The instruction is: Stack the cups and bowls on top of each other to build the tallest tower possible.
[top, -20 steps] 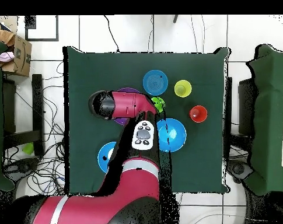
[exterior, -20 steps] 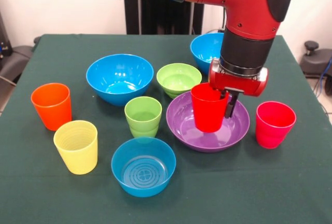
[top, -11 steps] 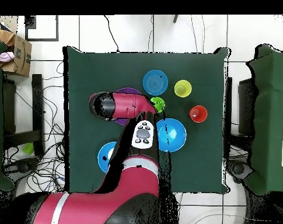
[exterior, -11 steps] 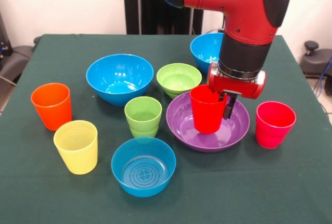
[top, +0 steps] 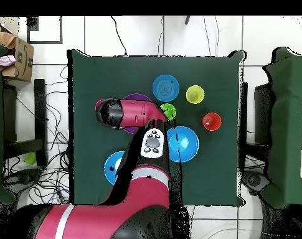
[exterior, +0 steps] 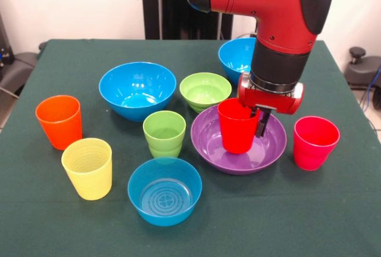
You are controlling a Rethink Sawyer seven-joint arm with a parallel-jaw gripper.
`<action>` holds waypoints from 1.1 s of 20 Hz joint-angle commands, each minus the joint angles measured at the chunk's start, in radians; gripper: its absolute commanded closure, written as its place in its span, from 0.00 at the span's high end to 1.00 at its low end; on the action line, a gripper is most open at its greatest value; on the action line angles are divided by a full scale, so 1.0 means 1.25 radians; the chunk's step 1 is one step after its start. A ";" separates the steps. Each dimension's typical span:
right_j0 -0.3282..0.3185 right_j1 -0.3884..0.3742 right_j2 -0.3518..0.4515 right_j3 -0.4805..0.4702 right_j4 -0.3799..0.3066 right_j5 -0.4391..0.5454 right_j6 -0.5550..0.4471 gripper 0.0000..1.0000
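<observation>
Red cup [exterior: 238, 126] clamped by gripper [exterior: 255, 120] over purple bowl [exterior: 215, 144]; overhead, arm hides it.

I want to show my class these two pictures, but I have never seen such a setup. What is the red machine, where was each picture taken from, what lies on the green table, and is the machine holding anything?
The red and black machine is a robot arm; its gripper is the clamp at its end. One picture looks across the table towards the robot; the other looks straight down from above, where the arm covers much of the scene.

On the green cloth stand plastic cups and bowls: an orange cup, a yellow cup, a light green cup, a pinkish-red cup, two large blue bowls, a small green bowl, a small blue bowl and a wide purple bowl.

The gripper is closed on the rim of a red cup, which sits inside the purple bowl's outline. Whether the cup touches the bowl's bottom cannot be told.
</observation>
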 commanded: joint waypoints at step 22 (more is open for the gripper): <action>0.006 0.034 0.066 0.001 -0.053 0.036 -0.002 0.00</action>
